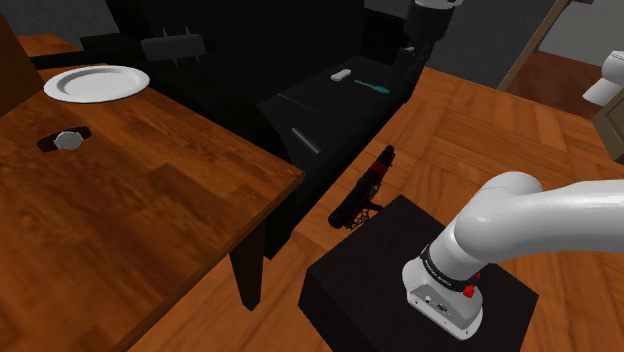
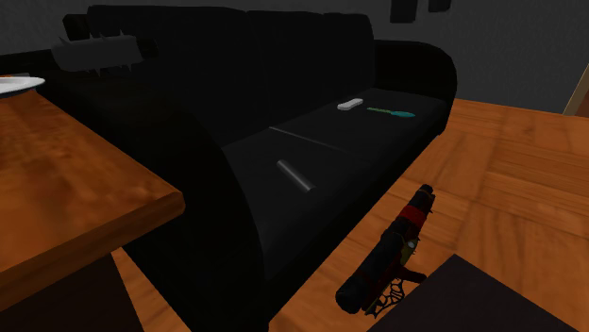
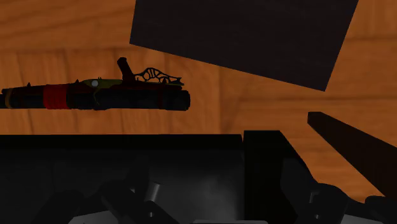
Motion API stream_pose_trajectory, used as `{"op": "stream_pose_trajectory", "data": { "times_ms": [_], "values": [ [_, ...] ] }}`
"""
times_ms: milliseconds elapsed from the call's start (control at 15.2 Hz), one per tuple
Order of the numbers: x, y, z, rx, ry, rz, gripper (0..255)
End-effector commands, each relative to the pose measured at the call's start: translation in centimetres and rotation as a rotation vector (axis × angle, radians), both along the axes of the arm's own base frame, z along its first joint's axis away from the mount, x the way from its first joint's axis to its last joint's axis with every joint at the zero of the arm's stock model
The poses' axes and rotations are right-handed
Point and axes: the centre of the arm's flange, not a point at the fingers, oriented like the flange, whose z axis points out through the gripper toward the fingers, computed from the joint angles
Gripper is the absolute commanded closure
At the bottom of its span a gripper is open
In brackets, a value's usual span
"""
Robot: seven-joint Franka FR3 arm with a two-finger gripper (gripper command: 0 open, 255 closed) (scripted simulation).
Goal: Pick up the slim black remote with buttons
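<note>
The slim dark remote (image 1: 303, 140) lies flat on the near seat cushion of the black sofa (image 1: 345, 115), long axis slanting toward the front edge, well below and toward the shoulder view's left of the raised gripper (image 1: 410, 50), whose opening cannot be told.

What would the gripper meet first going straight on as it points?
Likely the edge of the black sofa, nearest ahead of the gripper; past it, wooden floor beside the black-and-red tube-shaped device. Depth is unclear.
</note>
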Motion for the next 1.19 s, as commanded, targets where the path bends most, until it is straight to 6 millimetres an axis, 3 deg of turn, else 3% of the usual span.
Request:
{"op": "stream_pose_trajectory", "data": {
  "times_ms": [0, 1122],
  "values": [
    [0.0, 0.0, 0.0, 0.0, 0.0, 0.0, 0],
    [15.9, -5.0, -15.5, 0.079, -0.002, -0.157, 0]
  ]
}}
